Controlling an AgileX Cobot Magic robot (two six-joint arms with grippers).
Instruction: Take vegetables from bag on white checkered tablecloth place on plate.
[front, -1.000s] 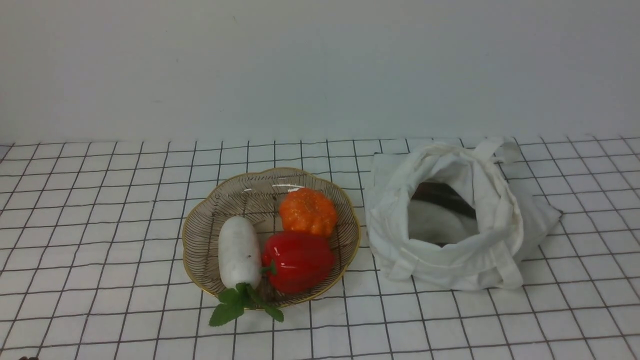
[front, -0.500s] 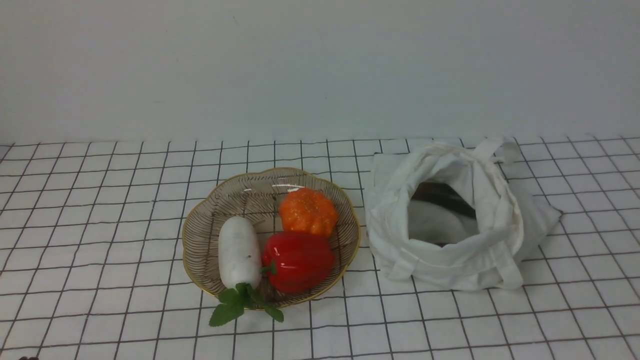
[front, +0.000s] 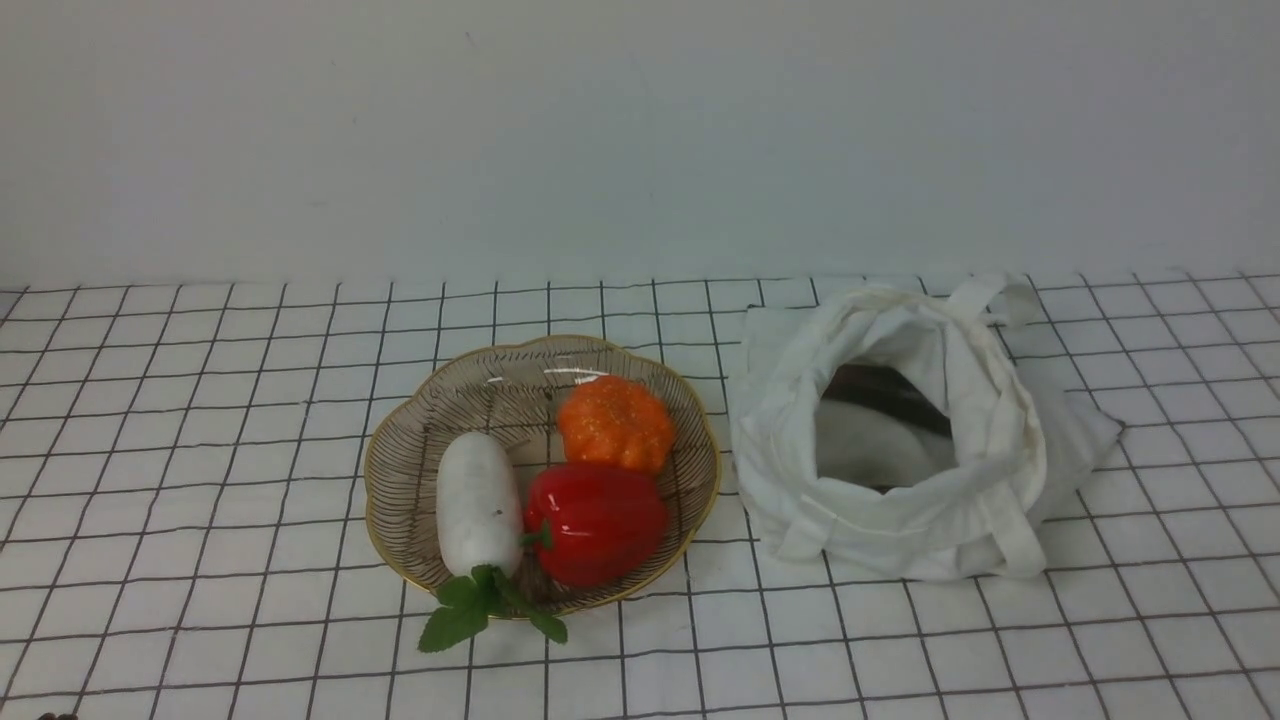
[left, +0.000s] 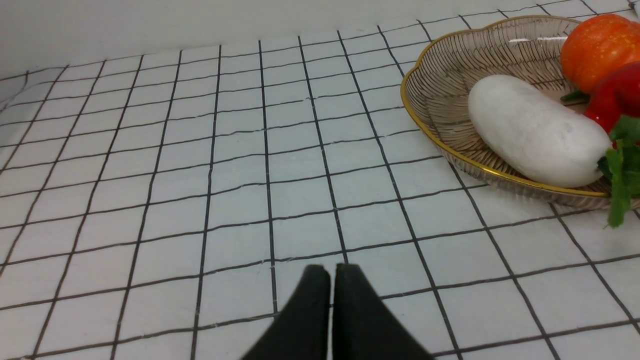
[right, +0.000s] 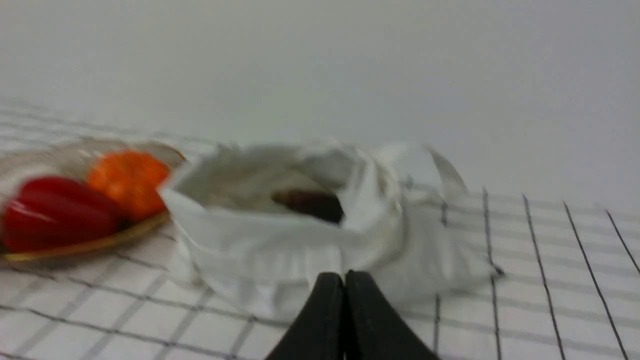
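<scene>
I see the red pepper (front: 596, 522) already lying on the plate (front: 400, 470), stem toward the radish (front: 479, 503), left of the bag (front: 905, 435), while my left claw (left: 332, 272) and right claw (right: 344, 278) are both pinched closed and empty, the right nearer the bag.

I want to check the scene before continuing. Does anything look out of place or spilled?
Little stands out. The radish lies in the plate, but its green leaves hang over the rim onto the tablecloth. Something dark shows inside the bag; unclear what.
</scene>
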